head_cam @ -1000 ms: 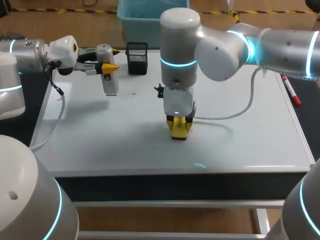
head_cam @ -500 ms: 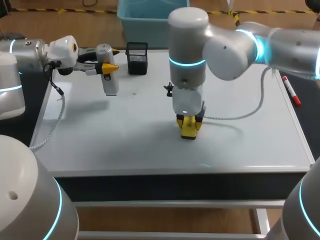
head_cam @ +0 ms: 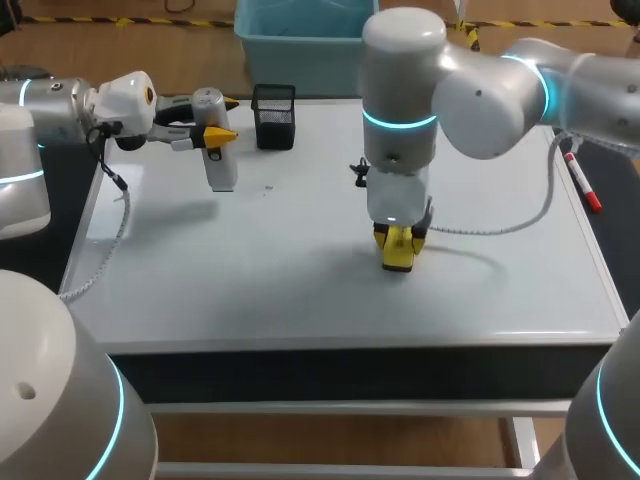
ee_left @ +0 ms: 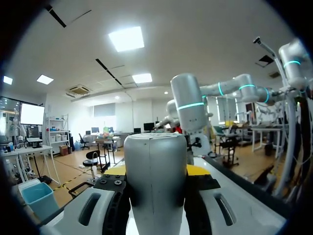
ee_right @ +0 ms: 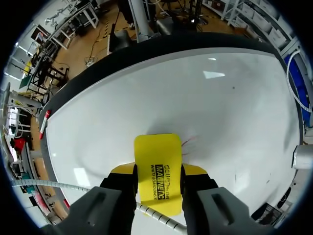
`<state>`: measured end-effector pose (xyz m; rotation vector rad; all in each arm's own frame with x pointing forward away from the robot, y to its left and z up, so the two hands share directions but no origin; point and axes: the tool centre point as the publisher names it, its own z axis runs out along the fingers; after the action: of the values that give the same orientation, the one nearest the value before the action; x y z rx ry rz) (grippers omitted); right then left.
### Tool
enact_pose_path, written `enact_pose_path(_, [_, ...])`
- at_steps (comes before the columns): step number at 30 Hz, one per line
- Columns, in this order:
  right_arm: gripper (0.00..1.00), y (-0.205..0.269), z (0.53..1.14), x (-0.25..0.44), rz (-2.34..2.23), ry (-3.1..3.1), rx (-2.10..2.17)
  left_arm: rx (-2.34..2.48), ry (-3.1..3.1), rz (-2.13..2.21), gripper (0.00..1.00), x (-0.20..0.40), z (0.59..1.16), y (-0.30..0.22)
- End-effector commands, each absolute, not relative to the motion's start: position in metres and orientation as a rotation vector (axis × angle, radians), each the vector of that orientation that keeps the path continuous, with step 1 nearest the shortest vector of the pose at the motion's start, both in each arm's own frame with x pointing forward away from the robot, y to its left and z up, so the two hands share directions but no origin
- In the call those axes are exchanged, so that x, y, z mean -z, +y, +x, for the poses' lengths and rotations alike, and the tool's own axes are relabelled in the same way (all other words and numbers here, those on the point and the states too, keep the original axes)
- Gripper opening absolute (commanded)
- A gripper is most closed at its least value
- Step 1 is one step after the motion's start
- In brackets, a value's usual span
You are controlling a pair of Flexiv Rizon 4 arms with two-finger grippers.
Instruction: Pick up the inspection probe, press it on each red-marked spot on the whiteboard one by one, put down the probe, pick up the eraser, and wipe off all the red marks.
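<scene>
**Both grippers loaded: probe at left, eraser on the board at right**

Head view: our left gripper (head_cam: pixel 205 133) hangs over the board (head_cam: pixel 250 260) at its 10 o'clock corner. It is clamped on the grey probe (head_cam: pixel 220 150), which stands upright with its lower end well above the surface. A black mesh cup (head_cam: pixel 273 117) stands just beside it at 3 o'clock. Our right arm comes down near the board's middle, a little toward 3 o'clock. There our right gripper (head_cam: pixel 398 248) grips the yellow eraser (head_cam: pixel 399 255), which sits on the board. A red marker (head_cam: pixel 582 182) lies at the 3 o'clock edge.

Left wrist view: the probe (ee_left: pixel 156 181) fills the gap between the fingers of the left gripper (ee_left: pixel 156 171), which press on it from both sides.

Right wrist view: the right gripper (ee_right: pixel 157 172) holds the eraser (ee_right: pixel 158 166) flat on the board (ee_right: pixel 225 103). Faint red marks (ee_right: pixel 188 142) show at the eraser's far edge, at 1 o'clock from the gripper.
</scene>
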<state>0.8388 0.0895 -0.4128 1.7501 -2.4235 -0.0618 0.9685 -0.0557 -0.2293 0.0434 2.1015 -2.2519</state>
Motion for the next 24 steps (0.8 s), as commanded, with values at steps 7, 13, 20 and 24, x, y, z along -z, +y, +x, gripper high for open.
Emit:
enact_pose_path(7, [0.00, 0.076, 0.850, 0.379, 1.783, -2.429, 0.037, 2.256, 2.099, 0.048, 0.00, 0.229, 0.970, -0.056])
enact_pose_path(13, [0.00, 0.101, 0.837, 0.374, 1.848, -2.409, 0.064, 2.256, 2.099, 0.048, 0.00, 0.229, 0.970, -0.056])
enact_pose_path(20, [0.00, 0.147, 0.817, 0.381, 1.930, -2.337, 0.131, 2.256, 2.099, 0.048, 0.00, 0.229, 0.970, -0.056])
enact_pose_path(24, [0.00, 0.162, 0.814, 0.388, 1.946, -2.307, 0.158, 2.256, 2.099, 0.048, 0.00, 0.229, 0.970, -0.056])
